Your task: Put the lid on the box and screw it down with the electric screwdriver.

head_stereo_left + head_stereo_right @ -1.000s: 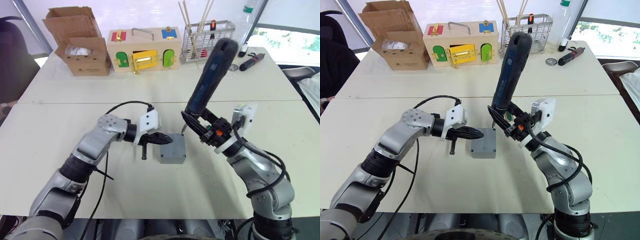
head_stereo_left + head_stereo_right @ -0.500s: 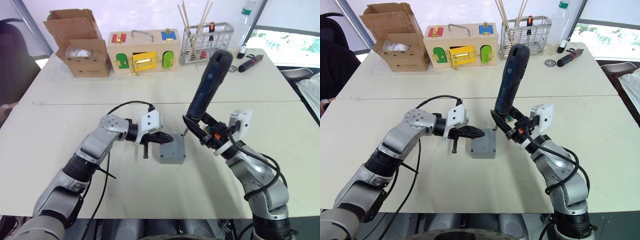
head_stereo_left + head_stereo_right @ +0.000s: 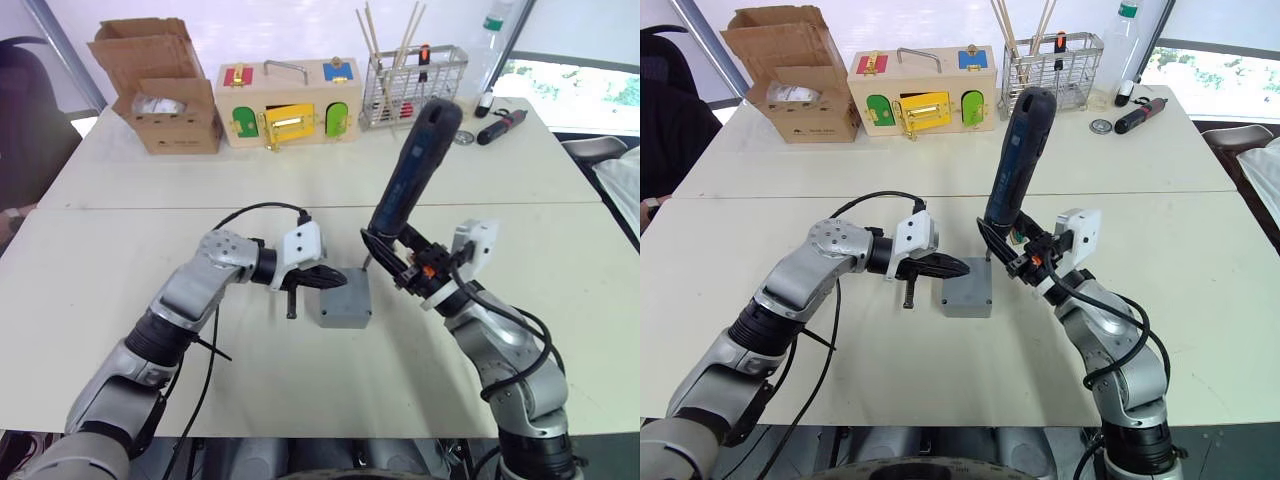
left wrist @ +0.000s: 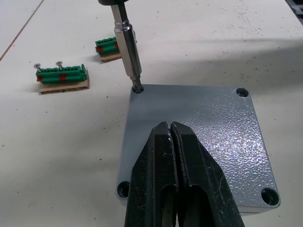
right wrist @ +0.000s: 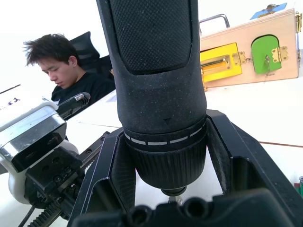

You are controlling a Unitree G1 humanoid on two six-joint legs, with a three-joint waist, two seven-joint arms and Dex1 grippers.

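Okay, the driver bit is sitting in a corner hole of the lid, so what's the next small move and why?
Probably run the electric screwdriver while pressing straight down. Its bit already sits in one corner hole of the lid, the right gripper clamps the tool, and the shut left gripper presses on the lid over the box, steadying it.

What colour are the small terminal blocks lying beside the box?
Green with red spots, clearest in the left wrist view.
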